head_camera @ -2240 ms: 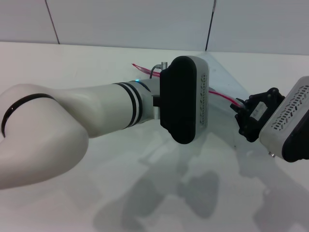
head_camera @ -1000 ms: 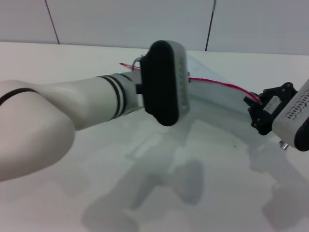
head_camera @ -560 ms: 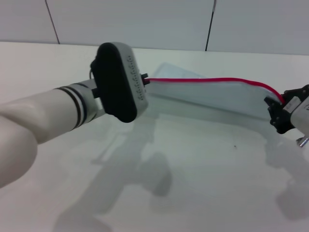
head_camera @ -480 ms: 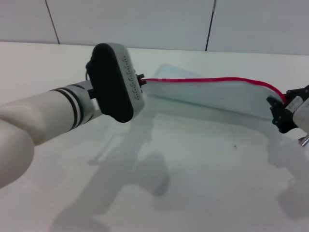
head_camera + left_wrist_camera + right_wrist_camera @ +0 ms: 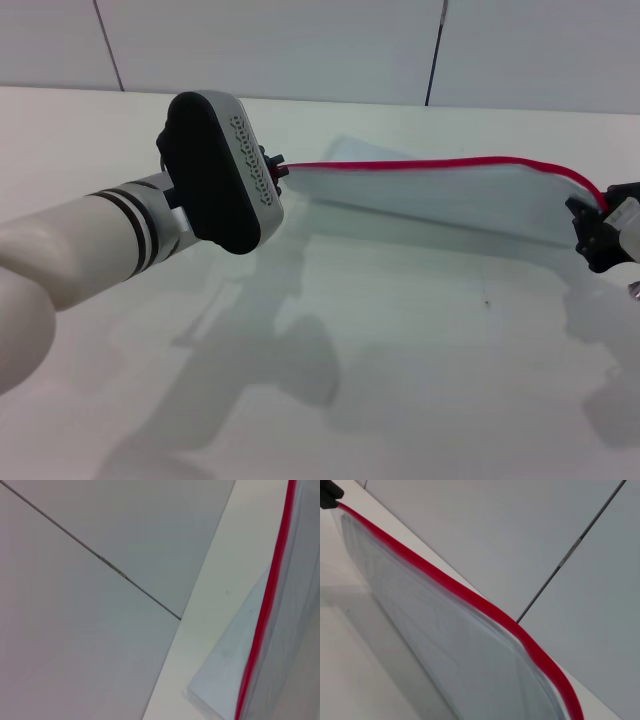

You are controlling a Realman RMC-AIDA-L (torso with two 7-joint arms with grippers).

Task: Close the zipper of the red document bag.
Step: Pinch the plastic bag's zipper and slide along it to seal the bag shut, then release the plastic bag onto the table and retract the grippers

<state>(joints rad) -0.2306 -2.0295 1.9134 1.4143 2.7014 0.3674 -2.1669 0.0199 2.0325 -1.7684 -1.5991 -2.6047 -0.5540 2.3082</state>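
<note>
While the white bench (image 5: pixel 420 380) lies bare nearest the camera, the large translucent blue-grey plastic document bag (image 5: pixel 450 195) hangs between the left end effector (image 5: pixel 280 170) and right end effector (image 5: pixel 592 228), both apparently clamped on its thin red zipper (image 5: pixel 430 164); closure looks nearly finished, slider unseen.

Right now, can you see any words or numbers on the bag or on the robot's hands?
No words, numbers or signs can be read in any view.
The red document bag: plain pale plastic, no print.
The zipper: plain red strip.
The left gripper, at one end of the zipper: no label shows.
The right gripper, at the other end: a pale label shows, unreadable.
</note>
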